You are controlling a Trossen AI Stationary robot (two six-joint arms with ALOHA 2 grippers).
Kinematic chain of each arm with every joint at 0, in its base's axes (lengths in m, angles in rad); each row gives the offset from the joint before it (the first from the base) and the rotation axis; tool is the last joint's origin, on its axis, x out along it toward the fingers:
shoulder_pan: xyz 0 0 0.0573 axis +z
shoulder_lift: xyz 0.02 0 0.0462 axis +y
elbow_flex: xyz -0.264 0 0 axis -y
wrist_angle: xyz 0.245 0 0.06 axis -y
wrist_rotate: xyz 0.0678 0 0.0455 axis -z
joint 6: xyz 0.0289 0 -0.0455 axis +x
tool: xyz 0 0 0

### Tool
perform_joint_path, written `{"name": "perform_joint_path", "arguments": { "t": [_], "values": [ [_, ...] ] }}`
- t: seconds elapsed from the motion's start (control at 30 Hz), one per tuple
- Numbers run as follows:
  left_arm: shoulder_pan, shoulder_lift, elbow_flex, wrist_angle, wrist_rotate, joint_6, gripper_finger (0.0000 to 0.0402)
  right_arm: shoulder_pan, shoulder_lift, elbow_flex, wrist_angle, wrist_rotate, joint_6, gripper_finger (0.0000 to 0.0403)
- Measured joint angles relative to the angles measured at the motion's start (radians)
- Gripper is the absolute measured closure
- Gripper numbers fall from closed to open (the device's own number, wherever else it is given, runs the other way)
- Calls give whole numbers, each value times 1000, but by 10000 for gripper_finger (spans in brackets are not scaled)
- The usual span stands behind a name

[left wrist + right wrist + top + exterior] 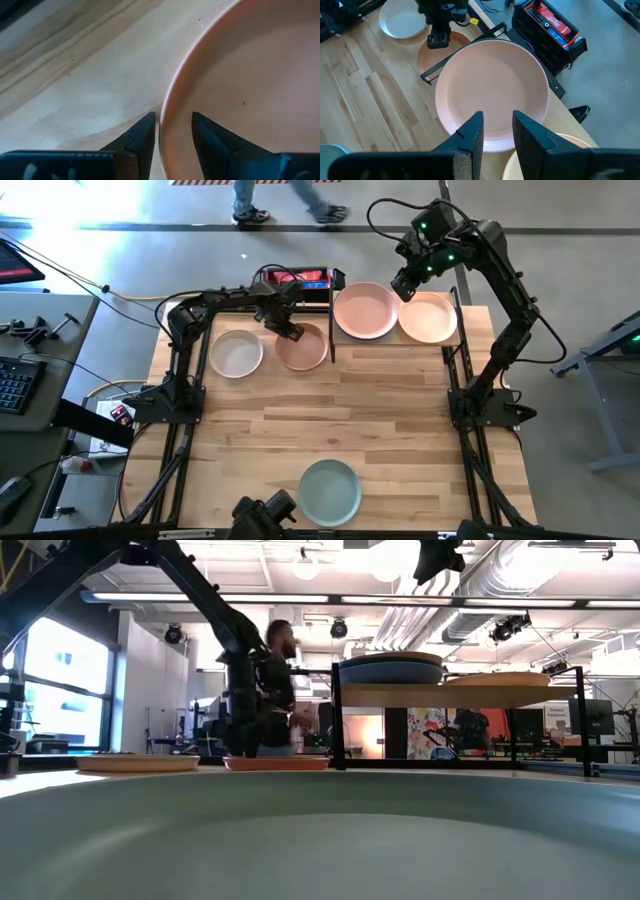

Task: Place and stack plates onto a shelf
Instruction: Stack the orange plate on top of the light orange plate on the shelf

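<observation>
My left gripper [173,131] is down at the rim of the salmon plate [302,347], one finger outside the rim on the table [400,420] and one inside over the plate's floor, straddling the edge with a gap either side; the jaws are parted, not yet pinched. Only my left wrist view shows that straddle. From above, the gripper [291,332] merely sits at the plate's far-left edge, and the cream plate [237,353] lies just beside, to its left.

My right gripper [497,131] hangs above the shelf [455,340], fingers apart and holding nothing. Past them, the right wrist view looks down on the pale pink plate [492,95] and a sliver of the orange-tan plate [540,167] next to it. The high view shows both side by side on the shelf, pink [365,311] left, orange-tan [428,318] right.

The low view shows a blue plate [392,668] stacked beneath the pink one; from overhead only its rim peeks out. The lower third of that view is filled by the sage green plate [329,491], which sits alone at the table's near edge.

A person [276,690] stands beyond the table.
</observation>
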Motion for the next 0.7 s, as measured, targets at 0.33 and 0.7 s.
{"name": "perform_joint_path", "arguments": {
  "t": [0.33,0.7],
  "values": [
    [0,5,1,-3,0,27,360,0,0,0,0,-1,17,320],
    [0,-10,0,-8,-17,53,397,0,0,0,0,-3,28,320]
  ]
}}
